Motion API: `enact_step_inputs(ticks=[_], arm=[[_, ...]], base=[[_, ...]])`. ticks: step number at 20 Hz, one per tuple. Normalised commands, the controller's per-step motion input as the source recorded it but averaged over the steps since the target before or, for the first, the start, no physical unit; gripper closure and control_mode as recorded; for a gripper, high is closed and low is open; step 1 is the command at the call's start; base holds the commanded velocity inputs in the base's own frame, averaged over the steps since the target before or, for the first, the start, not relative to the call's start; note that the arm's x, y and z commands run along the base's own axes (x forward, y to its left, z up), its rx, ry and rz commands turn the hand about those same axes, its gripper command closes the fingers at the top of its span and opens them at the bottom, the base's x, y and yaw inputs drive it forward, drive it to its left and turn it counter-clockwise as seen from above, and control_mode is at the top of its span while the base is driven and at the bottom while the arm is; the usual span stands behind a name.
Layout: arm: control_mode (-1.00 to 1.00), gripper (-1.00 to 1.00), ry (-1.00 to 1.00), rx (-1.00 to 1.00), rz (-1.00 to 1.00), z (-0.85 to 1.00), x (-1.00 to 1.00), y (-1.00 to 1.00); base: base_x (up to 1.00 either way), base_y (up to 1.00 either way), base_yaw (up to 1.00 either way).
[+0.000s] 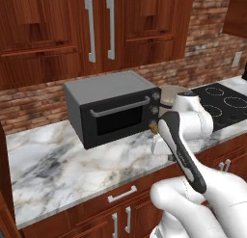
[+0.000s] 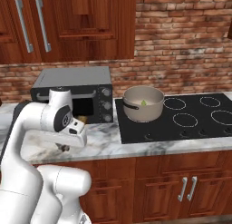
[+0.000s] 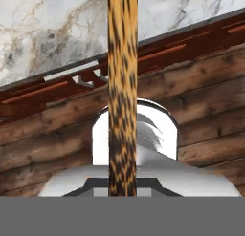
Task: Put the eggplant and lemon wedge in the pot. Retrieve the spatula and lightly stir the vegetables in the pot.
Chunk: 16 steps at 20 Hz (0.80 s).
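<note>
My gripper (image 2: 63,147) hangs low over the counter's front edge, left of the stove, shut on the spatula (image 3: 122,87). In the hand view its mottled brown wooden handle runs straight up the middle. A brown end of the spatula (image 2: 81,120) pokes out above the hand, beside the oven; the same spatula end (image 1: 154,128) shows in the left base view near my gripper (image 1: 169,156). The pot (image 2: 143,103) stands on the cooktop's left side, toward the back, apart from the gripper. The lemon wedge (image 2: 143,102) lies inside it. The pot (image 1: 170,93) is partly behind my arm. The eggplant is hidden.
A dark countertop oven (image 2: 74,94) stands on the marble counter (image 1: 53,160) right behind the hand. The black cooktop (image 2: 195,114) stretches to the right of the pot. Wooden wall cabinets (image 1: 96,30) hang above, and drawers (image 3: 72,77) sit under the counter edge.
</note>
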Motion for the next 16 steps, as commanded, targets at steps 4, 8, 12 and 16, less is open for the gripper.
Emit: enact_step_inputs(ticks=[4,8,12,16], arm=[[-1.0,1.0,-0.01,0.0,0.11,0.68,-0.81,-0.34],[-1.0,1.0,0.0,0.0,0.07,0.47,-0.31,-0.09],[-1.0,1.0,0.0,0.0,0.01,0.44,0.0,0.0],[-1.0,1.0,0.0,0.0,0.0,0.0,0.0,0.0]], base=[[0.0,0.0,0.0],[0.0,0.0,0.0],[0.0,0.0,0.0],[0.0,0.0,0.0]])
